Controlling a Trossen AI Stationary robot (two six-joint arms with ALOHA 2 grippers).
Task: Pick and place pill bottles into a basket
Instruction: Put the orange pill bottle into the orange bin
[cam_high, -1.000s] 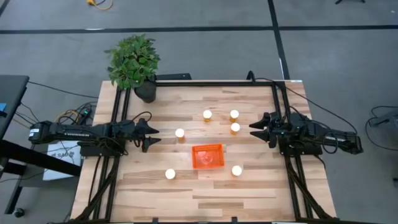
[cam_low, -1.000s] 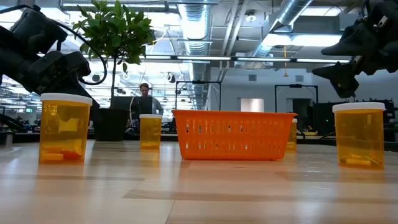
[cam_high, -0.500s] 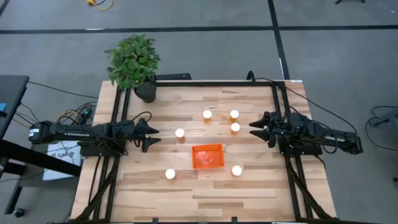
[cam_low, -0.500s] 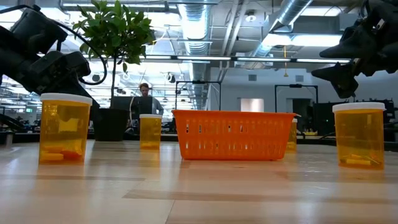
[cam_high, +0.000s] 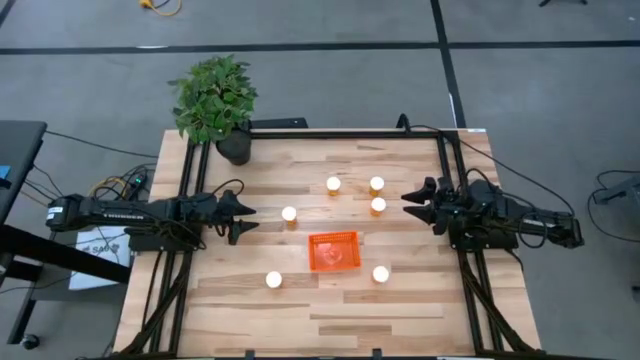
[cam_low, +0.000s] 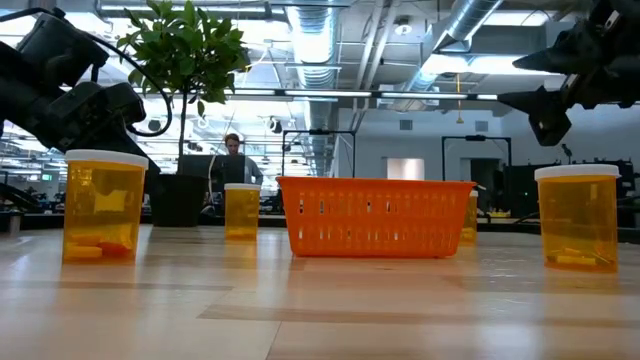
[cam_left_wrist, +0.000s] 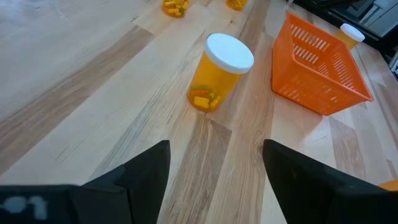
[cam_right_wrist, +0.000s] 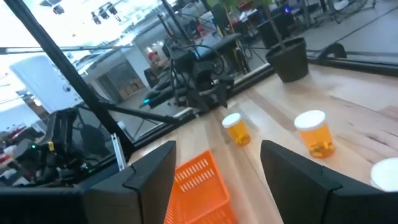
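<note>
Jaws parted and empty, the left gripper (cam_high: 244, 218) hovers at centre left of the high view, just beside one pill bottle (cam_high: 289, 213). The right gripper (cam_high: 411, 199), also parted and holding nothing, hangs at centre right near the pill bottles (cam_high: 377, 205) clustered there. The basket (cam_high: 333, 251) sits below centre and looks empty. Judged risk: closing off-centre on the upright bottle could tip it over and send it rolling.

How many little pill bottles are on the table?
6. Three cluster at the far right. One stands near the left gripper, one at the near left, one right of the basket. None seem hidden.
</note>
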